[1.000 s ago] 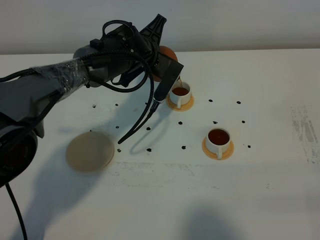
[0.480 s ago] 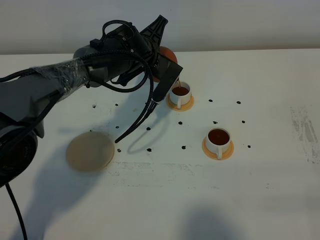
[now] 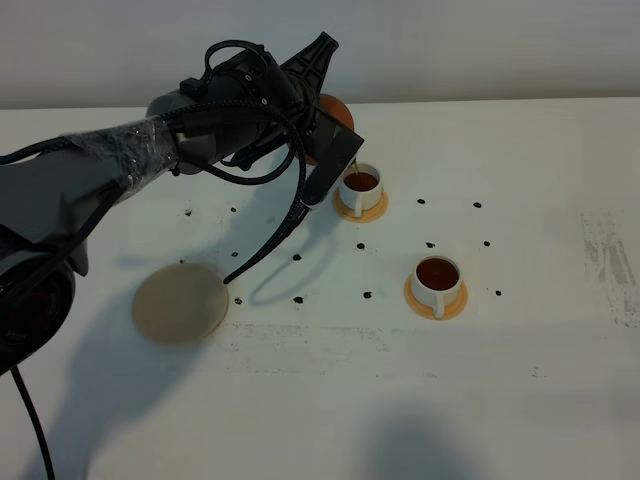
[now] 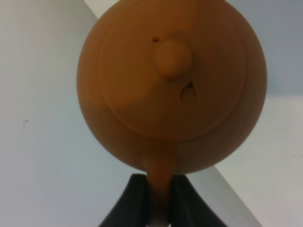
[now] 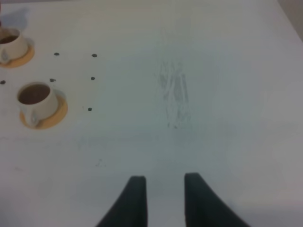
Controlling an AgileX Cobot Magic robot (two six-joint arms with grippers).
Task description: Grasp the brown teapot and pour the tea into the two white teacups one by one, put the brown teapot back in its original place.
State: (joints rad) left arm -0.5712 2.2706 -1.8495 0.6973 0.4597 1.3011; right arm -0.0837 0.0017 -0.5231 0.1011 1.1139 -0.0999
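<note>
My left gripper [image 4: 158, 191] is shut on the handle of the brown teapot [image 4: 170, 90], which fills the left wrist view lid-on. In the high view the teapot [image 3: 333, 112] is held tipped over the far white teacup [image 3: 360, 188], and a thin stream of tea [image 3: 354, 167] runs from its spout into the cup. The near teacup [image 3: 437, 279] holds dark tea on its orange saucer. Both cups show in the right wrist view: the near cup [image 5: 35, 101] and the far cup [image 5: 9, 45]. The beige coaster [image 3: 181, 302] lies bare at the front left. My right gripper [image 5: 164, 189] is open and empty.
Small dark spots [image 3: 367, 295] dot the white table [image 3: 520, 380] around the cups. A loose black cable [image 3: 285, 225] hangs from the left arm toward the coaster. A scuffed patch [image 3: 610, 262] marks the table at the right.
The hanging cable has swung slightly to the left. The teapot stays tipped over the far cup, still pouring. The right arm has not moved.
</note>
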